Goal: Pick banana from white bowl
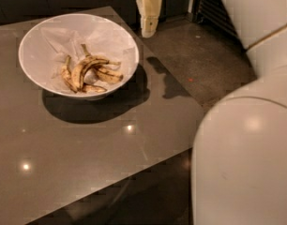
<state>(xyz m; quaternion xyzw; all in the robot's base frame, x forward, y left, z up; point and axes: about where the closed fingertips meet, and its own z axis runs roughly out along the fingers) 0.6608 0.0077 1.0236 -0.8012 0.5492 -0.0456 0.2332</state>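
The white bowl (pixel 35 41), wide and lined with crumpled white paper, stands on the dark table at the upper left. Several overripe bananas lie in its middle. The plumpest, yellowest banana (pixel 80 72) curves among thinner, darker ones (pixel 107 75). My gripper (pixel 147 31) hangs pointing down just beyond the bowl's right rim, over the table's far right corner, above the bowl's level and apart from the bananas. It holds nothing that I can see.
The dark glossy table (pixel 87 158) has its right edge running diagonally near the gripper's shadow (pixel 169 81). My arm's large white body (pixel 246 153) fills the right side. Speckled floor (pixel 204 55) and a dark vent grille (pixel 211 8) lie beyond.
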